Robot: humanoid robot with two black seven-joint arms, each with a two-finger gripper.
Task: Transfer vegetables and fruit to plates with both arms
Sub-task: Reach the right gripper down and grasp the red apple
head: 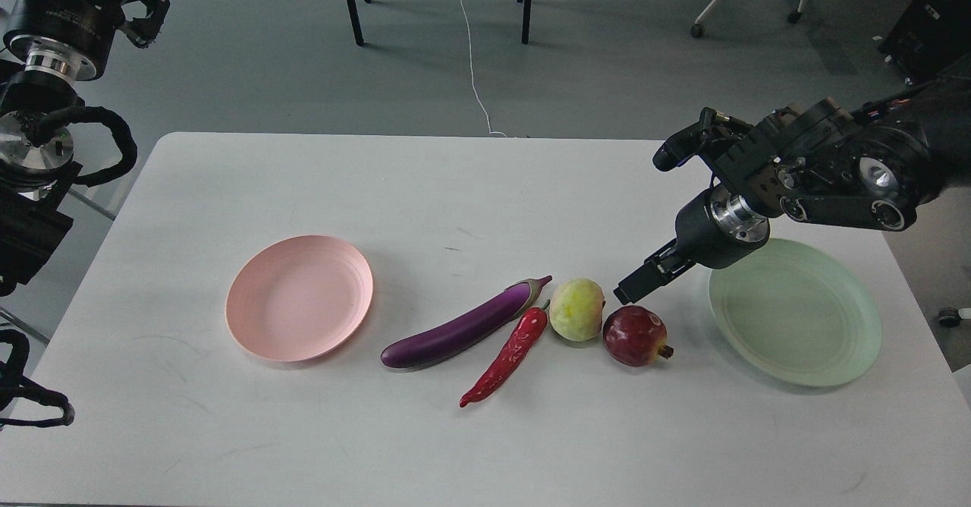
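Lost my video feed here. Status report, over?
Right gripper low above the pomegranate, empty, jaw state unclear. Left gripper raised off the table's left edge, unclear. Eggplant, chili, peach untouched; both plates bare. Nothing blocking.

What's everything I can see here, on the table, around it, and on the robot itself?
table: one, white, fills most of the view.
pink plate: one, pale pink, left of centre, nothing on it.
green plate: one, pale green, right side, nothing on it.
eggplant: one, glossy purple, lying between the plates.
chili pepper: one, red, right beside the eggplant.
yellow-green fruit: one, round, right of the chili.
dark red fruit: one, round, beside the yellow-green one.
furniture legs: several, black, on the floor behind.
left gripper: one, black, raised at top left.
right gripper: one, black, just above the dark red fruit.
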